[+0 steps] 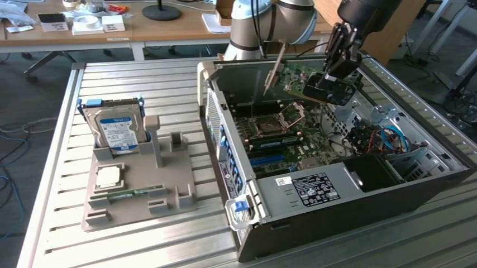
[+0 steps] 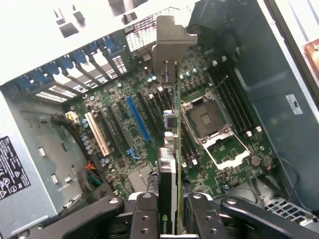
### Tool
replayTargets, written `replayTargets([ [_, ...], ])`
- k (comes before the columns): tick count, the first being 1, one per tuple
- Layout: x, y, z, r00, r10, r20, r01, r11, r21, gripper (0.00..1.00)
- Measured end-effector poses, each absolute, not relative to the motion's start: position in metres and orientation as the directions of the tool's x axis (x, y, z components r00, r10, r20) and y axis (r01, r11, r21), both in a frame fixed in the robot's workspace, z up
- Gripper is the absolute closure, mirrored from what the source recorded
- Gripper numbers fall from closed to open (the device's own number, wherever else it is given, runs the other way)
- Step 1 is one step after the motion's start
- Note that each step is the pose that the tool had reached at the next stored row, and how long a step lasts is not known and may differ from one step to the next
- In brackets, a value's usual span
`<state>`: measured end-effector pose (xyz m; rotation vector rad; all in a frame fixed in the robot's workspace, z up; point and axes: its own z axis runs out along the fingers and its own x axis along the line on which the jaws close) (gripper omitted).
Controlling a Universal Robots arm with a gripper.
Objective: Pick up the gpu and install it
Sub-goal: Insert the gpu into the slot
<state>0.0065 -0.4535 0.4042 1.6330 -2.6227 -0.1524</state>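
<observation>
My gripper [image 1: 329,77] is shut on the gpu [image 1: 300,78], holding it in the air over the open computer case [image 1: 350,184]. The card's green board is tilted, and its long silver bracket [image 1: 274,68] points down toward the case's rear wall. In the wrist view the gpu [image 2: 172,149] shows edge-on between my black fingers [image 2: 145,215], with its black cooler by the fingers and the bracket [image 2: 172,40] at the far end. It hangs above the motherboard [image 2: 149,99], apart from the blue slot [image 2: 138,119] and the bare processor socket [image 2: 209,117].
A grey fixture [image 1: 138,190] lies on the slatted table [image 1: 134,84] at the exterior view's left, carrying an upright silver hard drive [image 1: 115,131], a processor [image 1: 109,177] and a thin memory stick [image 1: 128,194]. Cables [image 1: 376,139] and a drive cage [image 1: 372,173] crowd the case's right end.
</observation>
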Motion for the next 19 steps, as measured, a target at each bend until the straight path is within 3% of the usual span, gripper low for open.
replayTargets([
  [19,0.0065,-0.4536,0.4032,-0.226,-0.974,-0.011,-0.969,0.224,0.109,0.73],
])
